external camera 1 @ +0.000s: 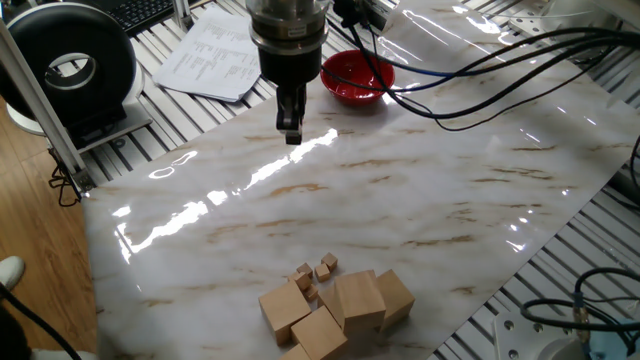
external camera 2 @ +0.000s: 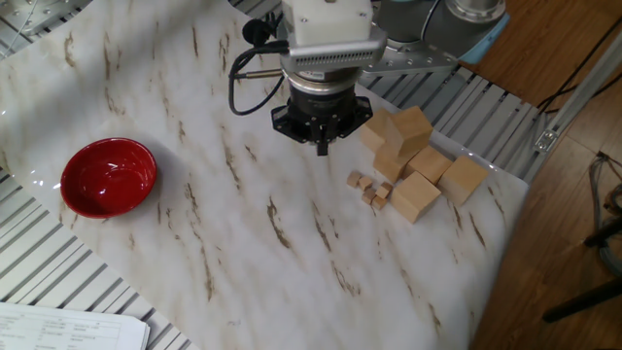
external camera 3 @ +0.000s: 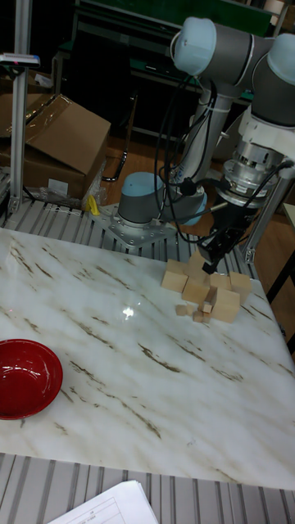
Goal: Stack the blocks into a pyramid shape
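The large tan blocks (external camera 1: 340,305) lie huddled at the marble's near edge, and one cube (external camera 2: 412,128) looks perched higher than its neighbours. The same cluster (external camera 3: 201,288) shows in the tall fixed view. My gripper (external camera 1: 291,136) hangs well above the table, far from the blocks in one fixed view and just left of them in the other fixed view (external camera 2: 323,148). Its fingers are pressed together with nothing between them. In the tall fixed view the gripper (external camera 3: 207,266) overlaps the rear blocks.
Several tiny wooden cubes (external camera 2: 371,188) lie beside the big blocks. A red bowl (external camera 2: 108,176) sits at the opposite end of the marble sheet (external camera 1: 400,200). Black cables (external camera 1: 480,60) trail across the far side, and papers (external camera 1: 215,55) lie off the sheet.
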Robot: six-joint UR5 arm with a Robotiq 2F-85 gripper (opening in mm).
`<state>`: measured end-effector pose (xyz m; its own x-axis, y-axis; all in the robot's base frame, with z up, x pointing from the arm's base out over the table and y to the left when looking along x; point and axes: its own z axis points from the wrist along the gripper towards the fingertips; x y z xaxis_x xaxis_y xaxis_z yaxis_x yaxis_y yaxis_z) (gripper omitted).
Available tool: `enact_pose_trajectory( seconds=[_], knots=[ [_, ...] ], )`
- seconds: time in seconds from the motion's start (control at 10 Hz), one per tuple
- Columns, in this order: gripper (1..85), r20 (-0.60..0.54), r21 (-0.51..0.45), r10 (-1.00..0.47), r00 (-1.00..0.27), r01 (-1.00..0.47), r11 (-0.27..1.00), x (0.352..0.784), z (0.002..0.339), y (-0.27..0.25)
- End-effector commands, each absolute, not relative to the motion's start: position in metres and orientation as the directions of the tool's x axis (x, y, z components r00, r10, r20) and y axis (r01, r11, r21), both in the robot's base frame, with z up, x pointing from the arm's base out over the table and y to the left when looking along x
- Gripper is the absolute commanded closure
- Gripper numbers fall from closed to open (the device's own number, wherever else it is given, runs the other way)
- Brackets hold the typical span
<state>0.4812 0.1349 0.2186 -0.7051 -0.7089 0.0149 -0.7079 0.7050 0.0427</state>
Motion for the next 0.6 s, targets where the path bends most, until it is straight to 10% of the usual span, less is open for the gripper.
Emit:
enact_pose_trajectory(
  seconds=[0.0, 0.5],
  knots=[
    [84.7, 0.006, 0.05, -0.692, -0.722, -0.691, 0.722, 0.464, 0.224, 0.149],
    [84.7, -0.035, 0.039, -0.67, -0.741, -0.671, 0.74, 0.437, 0.207, 0.177]
  ],
)
